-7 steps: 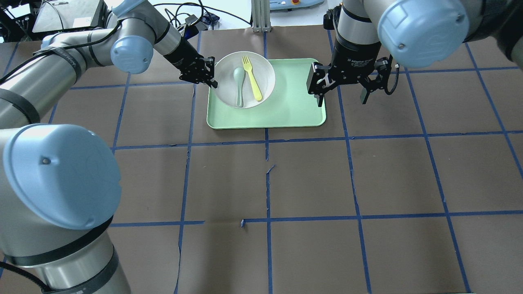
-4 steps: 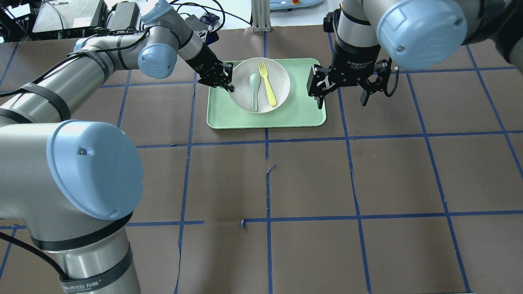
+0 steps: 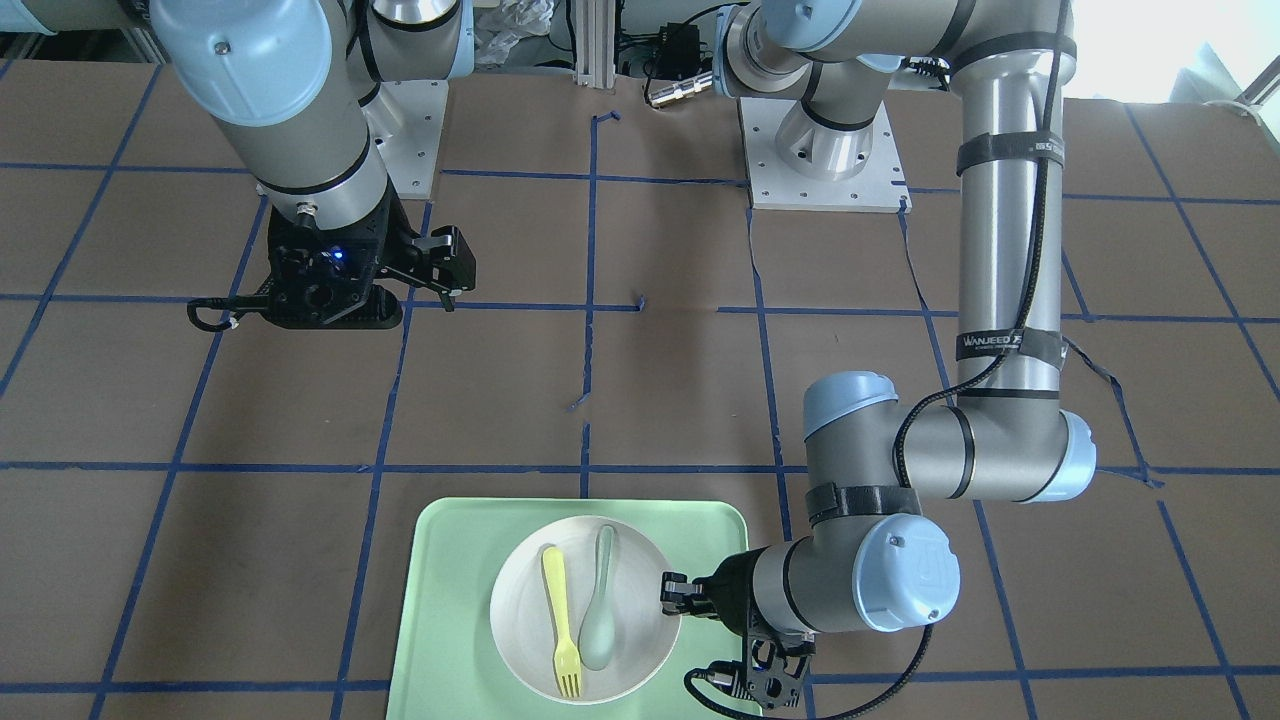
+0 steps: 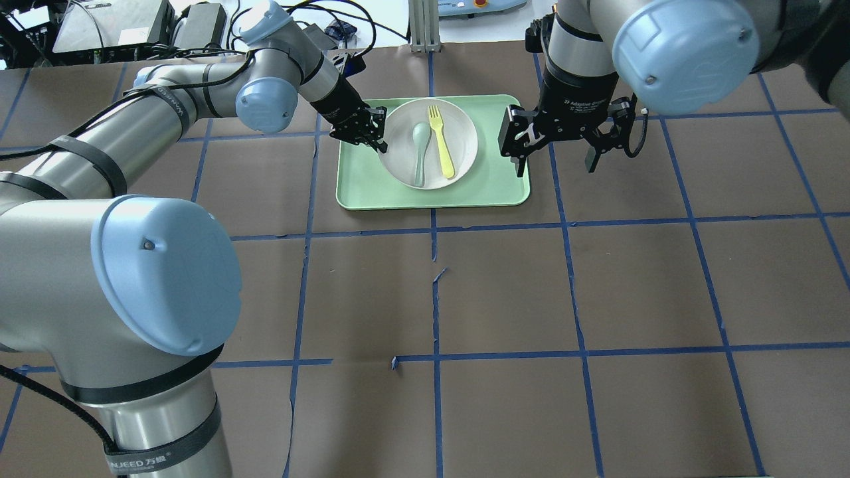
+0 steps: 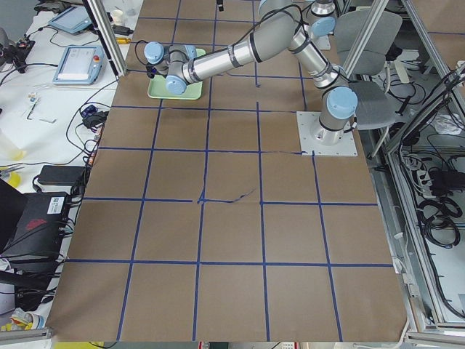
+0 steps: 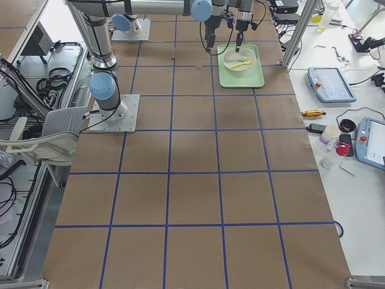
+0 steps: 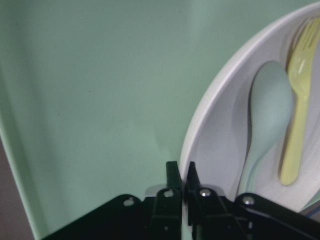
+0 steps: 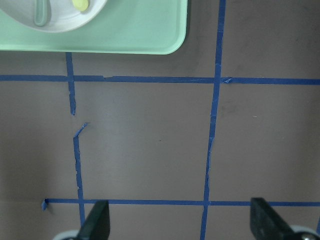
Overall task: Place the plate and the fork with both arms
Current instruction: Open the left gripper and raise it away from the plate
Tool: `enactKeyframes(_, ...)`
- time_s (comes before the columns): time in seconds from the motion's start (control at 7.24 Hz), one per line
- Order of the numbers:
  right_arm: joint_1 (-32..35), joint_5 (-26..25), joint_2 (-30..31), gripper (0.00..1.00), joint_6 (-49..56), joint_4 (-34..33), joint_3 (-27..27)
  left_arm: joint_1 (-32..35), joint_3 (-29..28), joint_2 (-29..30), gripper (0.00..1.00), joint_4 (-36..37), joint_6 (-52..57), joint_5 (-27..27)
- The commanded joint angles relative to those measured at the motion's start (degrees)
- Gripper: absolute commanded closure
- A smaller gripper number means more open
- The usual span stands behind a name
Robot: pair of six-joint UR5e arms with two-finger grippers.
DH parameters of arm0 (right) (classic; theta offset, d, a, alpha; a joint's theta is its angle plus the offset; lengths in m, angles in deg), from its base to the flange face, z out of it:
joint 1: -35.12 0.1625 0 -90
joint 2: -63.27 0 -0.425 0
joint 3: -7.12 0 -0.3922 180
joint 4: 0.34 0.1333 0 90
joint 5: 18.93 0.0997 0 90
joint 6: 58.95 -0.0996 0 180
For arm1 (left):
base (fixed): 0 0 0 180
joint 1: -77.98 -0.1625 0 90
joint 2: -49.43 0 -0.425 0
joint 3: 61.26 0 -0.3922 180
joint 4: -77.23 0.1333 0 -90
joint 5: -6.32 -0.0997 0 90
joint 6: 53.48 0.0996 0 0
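The off-white plate (image 4: 458,126) is over the middle of the mint-green tray (image 4: 495,189). The yellow fork (image 4: 441,143) lies in the plate beside a pale green spoon (image 4: 420,149). My left gripper (image 4: 376,137) is shut on the plate's left rim. The left wrist view shows the fingers (image 7: 172,179) pinched on that rim, with the plate (image 7: 215,130) and the fork (image 7: 299,100) in sight. I cannot tell whether the plate rests on the tray or hangs just above it. My right gripper (image 4: 556,162) is open and empty above the table, just right of the tray; its fingertips (image 8: 97,220) stand wide apart.
The tray (image 3: 450,600) lies at the table's far side, seen from the robot. The table is brown paper with a grid of blue tape lines (image 4: 435,285). The plate (image 3: 640,640) and my left gripper (image 3: 672,598) also show in the front-facing view.
My left gripper has carried the plate, with fork and spoon in it, to the right, from the tray's left edge to its middle. The right arm has not moved.
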Motion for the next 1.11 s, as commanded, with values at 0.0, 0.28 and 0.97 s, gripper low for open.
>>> enactKeyframes(0.0,0.0,0.0,0.0,0.0,0.0,0.0,0.0,0.0,0.0,0.1,0.77,1.1,3.0,-0.4)
enactKeyframes(0.28,0.0,0.0,0.0,0.0,-0.1,0.0,-0.1,0.0,0.0,0.6,0.63,1.4,3.4,-0.4)
enactKeyframes(0.97,0.0,0.0,-2.1,0.0,-0.2,-8.1,0.2,0.3,1.4,-9.2,0.0,-3.8,-8.0,-17.4)
